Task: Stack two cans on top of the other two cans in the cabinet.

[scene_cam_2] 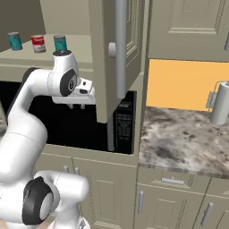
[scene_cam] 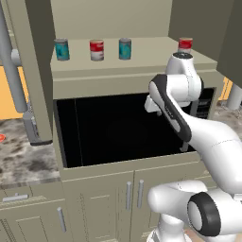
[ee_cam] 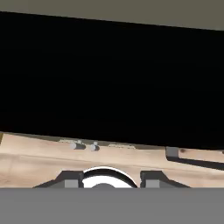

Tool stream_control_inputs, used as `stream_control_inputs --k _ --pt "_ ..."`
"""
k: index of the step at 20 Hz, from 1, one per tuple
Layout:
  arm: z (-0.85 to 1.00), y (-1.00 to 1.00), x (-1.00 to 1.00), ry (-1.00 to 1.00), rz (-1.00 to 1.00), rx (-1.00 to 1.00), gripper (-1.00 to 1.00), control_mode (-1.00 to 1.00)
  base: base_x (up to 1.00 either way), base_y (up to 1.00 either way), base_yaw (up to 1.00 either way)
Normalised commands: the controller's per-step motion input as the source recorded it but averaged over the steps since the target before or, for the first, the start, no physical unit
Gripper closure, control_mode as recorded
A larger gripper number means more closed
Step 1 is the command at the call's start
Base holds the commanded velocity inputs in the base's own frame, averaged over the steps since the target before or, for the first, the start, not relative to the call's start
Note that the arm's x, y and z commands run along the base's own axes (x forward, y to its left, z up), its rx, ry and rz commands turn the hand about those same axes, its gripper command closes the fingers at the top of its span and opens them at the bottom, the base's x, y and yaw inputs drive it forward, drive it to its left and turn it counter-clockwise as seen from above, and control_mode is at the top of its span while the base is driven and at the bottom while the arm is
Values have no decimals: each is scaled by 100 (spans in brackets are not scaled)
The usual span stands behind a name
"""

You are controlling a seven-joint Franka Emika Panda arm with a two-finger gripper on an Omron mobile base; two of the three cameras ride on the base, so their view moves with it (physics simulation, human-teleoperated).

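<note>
The cabinet (scene_cam: 142,59) stands open above a black microwave. On its shelf stand a teal can (scene_cam: 61,49), a red can with a white band (scene_cam: 96,49) and a second teal can (scene_cam: 125,48), evenly spaced. Further right, partly behind my arm, stands a second red can (scene_cam: 185,45). The right base view has the first three: teal (scene_cam_2: 15,40), red (scene_cam_2: 38,44), teal (scene_cam_2: 60,43). My gripper (scene_cam_2: 77,106) hangs below the shelf in front of the microwave, pointing down. In the hand view its fingertips (ee_cam: 72,179) stand apart, the gripper (ee_cam: 112,180) open with nothing held.
The black microwave front (scene_cam: 113,127) sits under the shelf. An open cabinet door (scene_cam_2: 118,53) with a long grey handle juts out on the right, another door (scene_cam: 28,71) on the left. A marble counter (scene_cam_2: 188,134) carries a grey cylinder (scene_cam_2: 220,103). Lower cupboard doors (scene_cam: 99,198) are shut.
</note>
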Motion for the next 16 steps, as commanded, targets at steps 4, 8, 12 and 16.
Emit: stream_control_inputs --k 4,8,12,16 --pt "0 0 -3 0 0 0 -100 -100 0 0 0" --pt "0 0 -15 -8 0 -2 -100 -100 0 0 0" --pt "1 1 -28 -41 0 0 -100 -100 0 0 0" --pt "8 1 -25 -40 0 0 -100 -100 0 0 0"
